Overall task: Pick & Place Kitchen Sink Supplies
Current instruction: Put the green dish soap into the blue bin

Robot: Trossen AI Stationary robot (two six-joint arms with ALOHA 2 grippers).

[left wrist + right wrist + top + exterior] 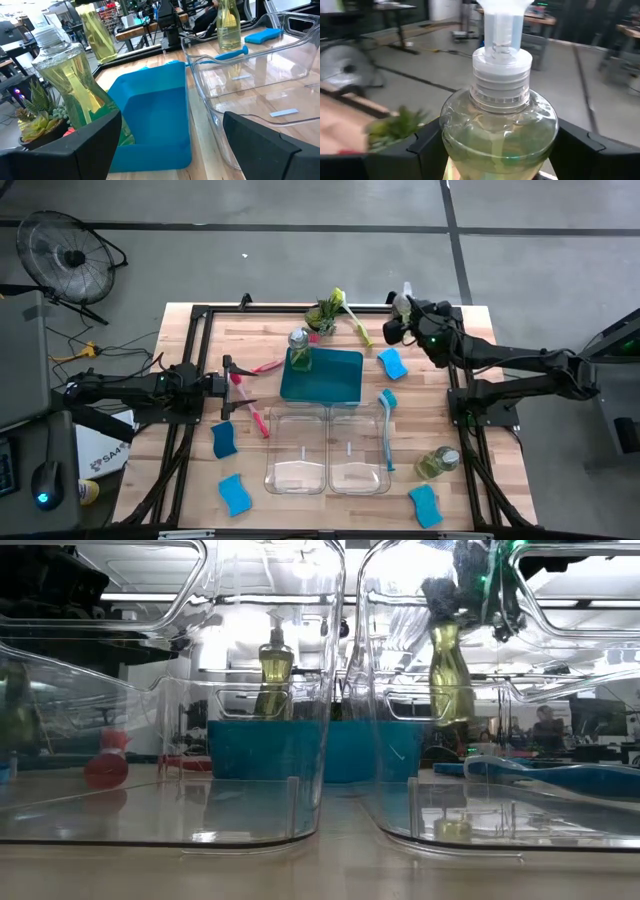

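Our right gripper [408,320] clamps a soap bottle [499,125] by its body, lifted clear near the desk's far right corner so it can travel; our left gripper [236,383], fingers spread and empty, waits at the left edge beside a pink brush [258,420].

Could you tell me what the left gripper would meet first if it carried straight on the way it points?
Probably the soap bottle standing on the teal tray; the open left gripper points toward it.

Three clear pump bottles of yellow-green soap [299,352], four blue sponges [223,439], four long-handled dish brushes [386,430], two clear plastic bins [297,448].
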